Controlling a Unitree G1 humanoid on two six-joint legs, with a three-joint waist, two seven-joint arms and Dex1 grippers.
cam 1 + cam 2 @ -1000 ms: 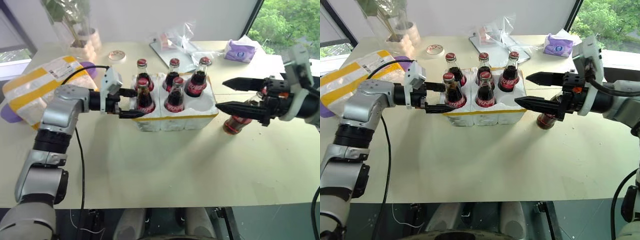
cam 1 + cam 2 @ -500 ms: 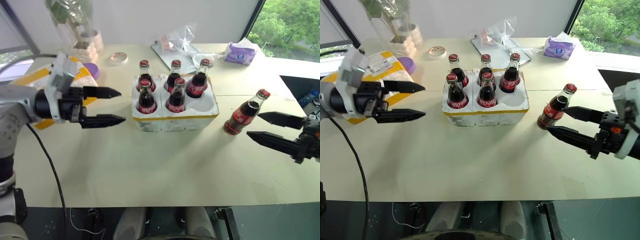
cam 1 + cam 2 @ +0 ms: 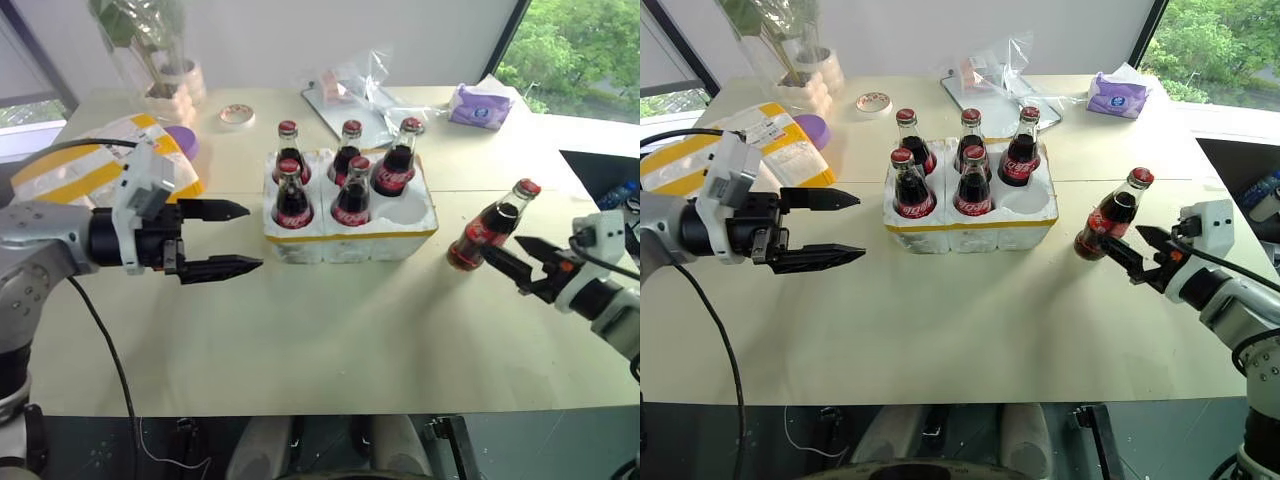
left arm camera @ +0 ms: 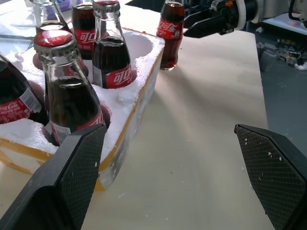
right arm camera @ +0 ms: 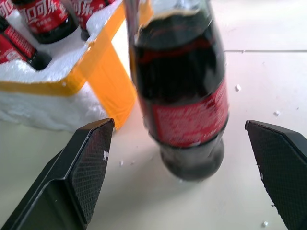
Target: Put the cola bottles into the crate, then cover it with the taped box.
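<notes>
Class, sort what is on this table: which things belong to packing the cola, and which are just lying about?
Belong to the job:
- five bottles in the crate, e.g.
- sixth bottle on the table
- taped box
- left gripper, open
- right gripper, open

Lying about:
- tissue pack
- plastic bag
- plant vase
- small round lid

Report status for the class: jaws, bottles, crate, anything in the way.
Both jaws open, empty. Five cola bottles in crate; sixth bottle stands on table, right gripper lined up on it. Front-right well free, path clear. Taped box waits far left.
</notes>
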